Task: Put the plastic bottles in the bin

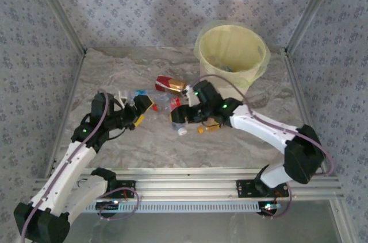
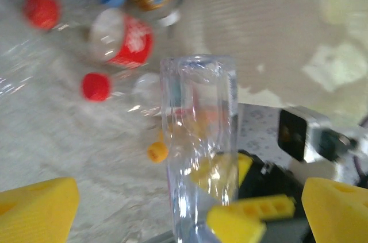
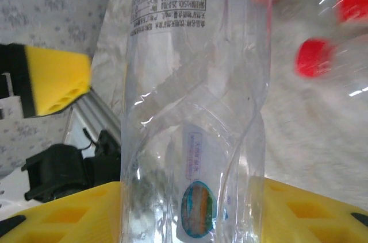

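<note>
right gripper (image 3: 192, 197) is clamping bottle (image 3: 195, 99) mid-body | left gripper (image 2: 190, 197) is hanging spread wide, empty | bottle's looking light, thin, crushable, kinda slippery

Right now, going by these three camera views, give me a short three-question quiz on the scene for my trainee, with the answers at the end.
1. True or false: the bin stands at the far right of the table.
2. What is between the right fingers? A) a clear bottle B) a sponge C) a spoon
3. Are the left fingers open or shut?
Key: 1 true; 2 A; 3 open.
</note>
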Controlling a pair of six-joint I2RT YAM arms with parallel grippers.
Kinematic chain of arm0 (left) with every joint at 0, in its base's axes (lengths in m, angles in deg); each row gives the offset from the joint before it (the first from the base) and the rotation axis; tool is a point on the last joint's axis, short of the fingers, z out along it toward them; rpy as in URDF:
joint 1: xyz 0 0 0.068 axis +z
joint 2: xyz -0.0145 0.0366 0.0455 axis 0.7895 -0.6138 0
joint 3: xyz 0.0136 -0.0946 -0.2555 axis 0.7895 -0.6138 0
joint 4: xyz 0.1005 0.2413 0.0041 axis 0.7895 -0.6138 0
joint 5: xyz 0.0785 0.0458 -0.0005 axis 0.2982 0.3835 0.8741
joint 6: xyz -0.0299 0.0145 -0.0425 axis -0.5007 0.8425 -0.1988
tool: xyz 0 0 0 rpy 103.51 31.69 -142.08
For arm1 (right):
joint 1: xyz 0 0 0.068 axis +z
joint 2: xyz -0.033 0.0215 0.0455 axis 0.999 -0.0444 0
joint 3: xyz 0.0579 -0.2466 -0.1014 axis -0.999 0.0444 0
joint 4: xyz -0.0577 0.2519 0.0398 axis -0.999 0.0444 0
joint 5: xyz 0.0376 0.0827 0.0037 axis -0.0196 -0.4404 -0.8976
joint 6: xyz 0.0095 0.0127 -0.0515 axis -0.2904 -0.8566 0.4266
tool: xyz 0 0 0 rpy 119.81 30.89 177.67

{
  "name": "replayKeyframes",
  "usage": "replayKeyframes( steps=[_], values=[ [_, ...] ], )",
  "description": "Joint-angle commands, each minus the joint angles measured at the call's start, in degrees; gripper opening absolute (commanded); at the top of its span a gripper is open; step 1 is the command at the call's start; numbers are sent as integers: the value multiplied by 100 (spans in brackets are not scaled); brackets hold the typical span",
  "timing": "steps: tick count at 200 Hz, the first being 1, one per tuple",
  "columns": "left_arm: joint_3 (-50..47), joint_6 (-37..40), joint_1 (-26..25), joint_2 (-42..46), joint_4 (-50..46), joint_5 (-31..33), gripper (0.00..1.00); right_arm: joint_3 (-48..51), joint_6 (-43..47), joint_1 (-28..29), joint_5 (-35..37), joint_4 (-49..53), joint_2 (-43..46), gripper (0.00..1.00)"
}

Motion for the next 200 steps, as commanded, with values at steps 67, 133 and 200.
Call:
replayKeyframes(
  steps=[67, 133, 200],
  values=[
    [657, 2655, -1308, 36, 56, -149, 100, -2902, 2612, -1687, 1262, 2837, 426, 57],
    [1285, 3418, -2508, -680, -581, 1062, 100, -4306, 3138, -2597, 2110, 3164, -511, 56],
    [1708, 4130, -3246, -1400, -1111, 1750, 100, -5064, 3333, -3122, 2408, 3754, -1553, 58]
  ],
)
